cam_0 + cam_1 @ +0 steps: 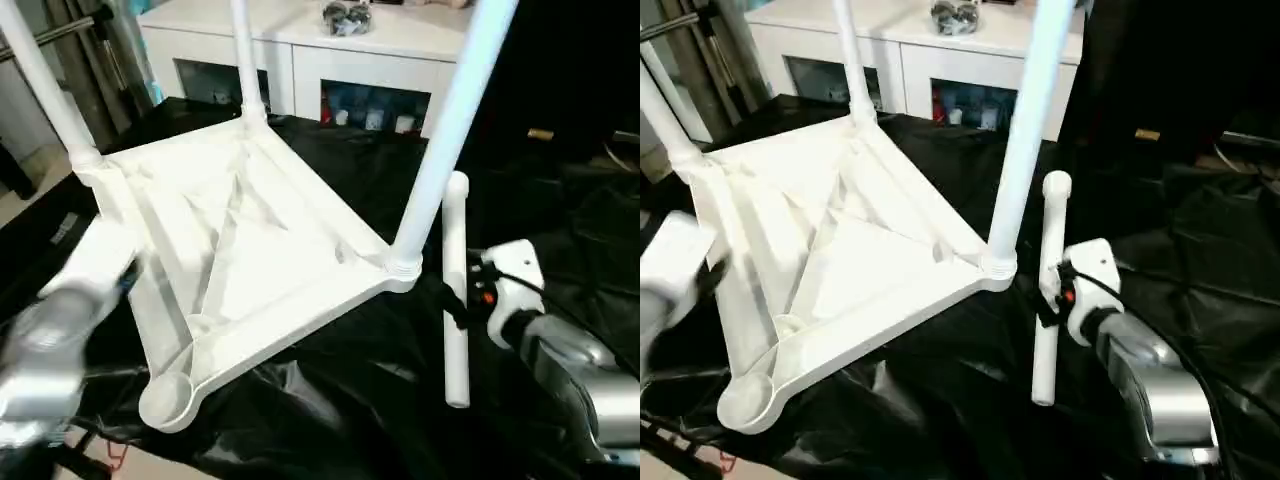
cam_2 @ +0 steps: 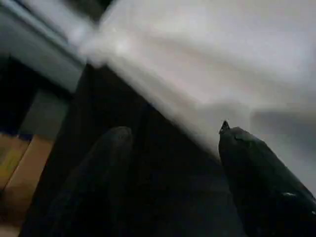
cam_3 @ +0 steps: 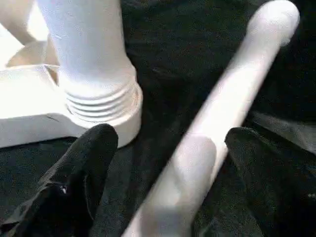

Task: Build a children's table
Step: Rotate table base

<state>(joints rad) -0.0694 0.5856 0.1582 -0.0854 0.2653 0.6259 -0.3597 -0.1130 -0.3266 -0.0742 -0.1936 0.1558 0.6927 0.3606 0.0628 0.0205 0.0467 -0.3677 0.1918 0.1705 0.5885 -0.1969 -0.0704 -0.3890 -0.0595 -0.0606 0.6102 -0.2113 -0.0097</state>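
Nearest, right gripper [image 3: 163, 163] gaping astride loose white tubular leg [image 1: 455, 290] on black cloth. Clamp mid-length, lift upright, seat into empty near-left socket [image 1: 165, 397] of upturned white ribbed tabletop [image 1: 240, 250]. Left gripper [image 2: 173, 163] released, holding nothing.

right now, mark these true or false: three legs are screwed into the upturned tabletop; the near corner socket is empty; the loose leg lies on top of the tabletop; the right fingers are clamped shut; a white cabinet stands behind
1. Three legs stand in the upturned tabletop: true.
2. The near corner socket is empty: true.
3. The loose leg lies on top of the tabletop: false; it lies on the black cloth beside it.
4. The right gripper has its fingers clamped shut: false; they stand apart either side of the loose leg.
5. A white cabinet stands behind: true.
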